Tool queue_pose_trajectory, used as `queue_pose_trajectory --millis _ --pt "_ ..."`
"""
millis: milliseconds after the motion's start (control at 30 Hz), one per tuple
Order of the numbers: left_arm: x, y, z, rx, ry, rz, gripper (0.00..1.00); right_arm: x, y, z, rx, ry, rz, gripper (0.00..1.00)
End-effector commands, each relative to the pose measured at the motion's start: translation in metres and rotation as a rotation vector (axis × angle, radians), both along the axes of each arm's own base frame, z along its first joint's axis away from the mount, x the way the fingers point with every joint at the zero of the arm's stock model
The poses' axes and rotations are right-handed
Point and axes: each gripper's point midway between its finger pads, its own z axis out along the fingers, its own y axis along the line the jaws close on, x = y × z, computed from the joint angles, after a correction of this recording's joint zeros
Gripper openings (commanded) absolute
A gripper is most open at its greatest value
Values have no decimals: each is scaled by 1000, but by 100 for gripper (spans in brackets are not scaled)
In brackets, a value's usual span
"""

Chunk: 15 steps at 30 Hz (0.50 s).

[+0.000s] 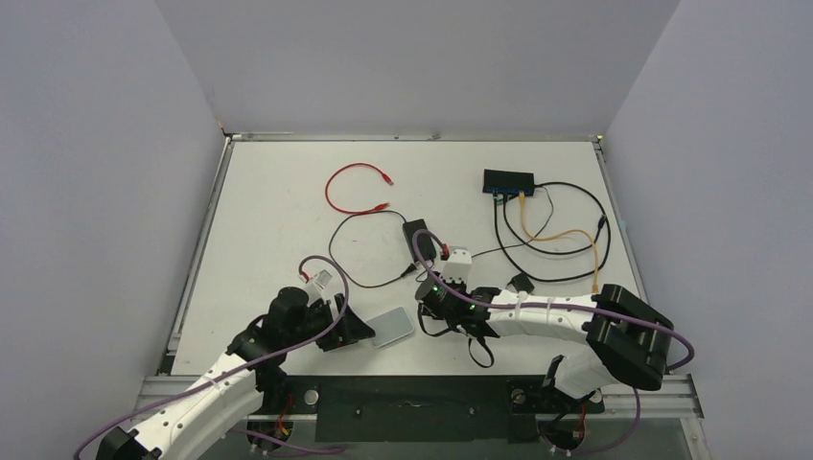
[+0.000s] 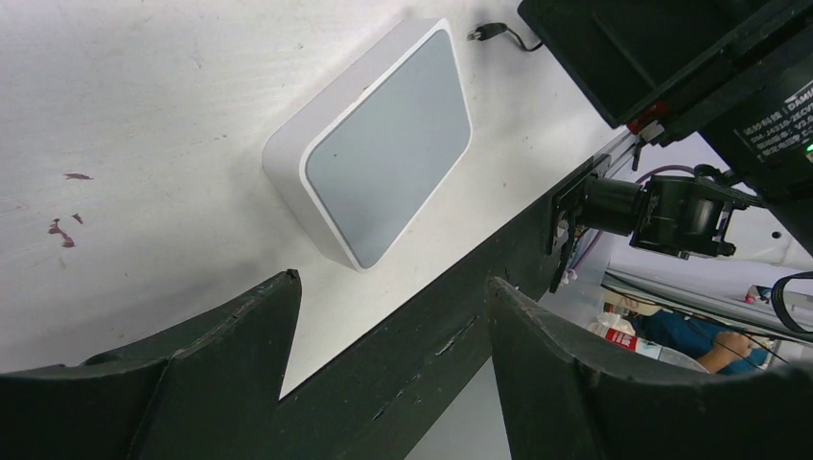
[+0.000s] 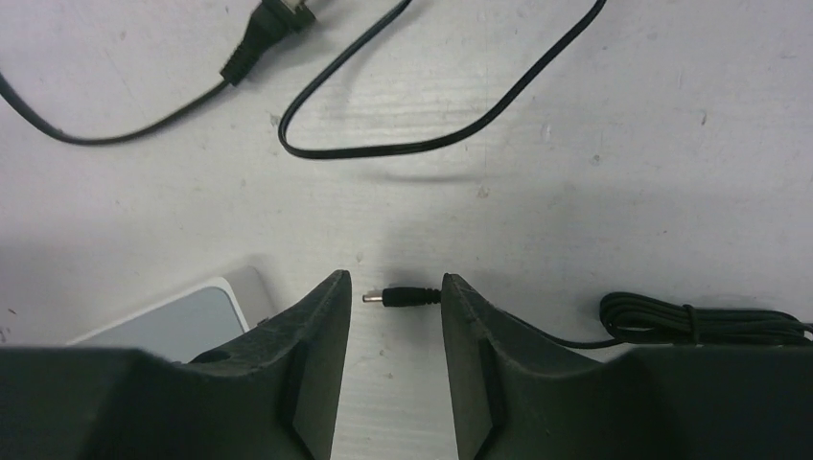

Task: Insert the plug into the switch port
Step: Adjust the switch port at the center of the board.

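The right hand, spread, straddles the plug at lower centre of its wrist view. The plug lies pointing finger to finger, so better to turn the wrist and pinch its sides. The switch port sits upper right in the top view. The left hand is spread and empty.
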Motion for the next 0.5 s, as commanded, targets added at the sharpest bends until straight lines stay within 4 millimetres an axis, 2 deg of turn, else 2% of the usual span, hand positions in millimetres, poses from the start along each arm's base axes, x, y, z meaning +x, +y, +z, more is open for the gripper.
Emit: queue_pose_trajectory --millis 0,167,467 --pt "11 -15 13 -90 -42 -19 68 -14 6 -14 -10 37 83 36" --pt "14 -18 3 -63 -11 -30 67 -28 25 -20 16 62 167 31" --pt "24 -21 2 -50 -33 -26 67 -44 49 -30 21 100 252 24"
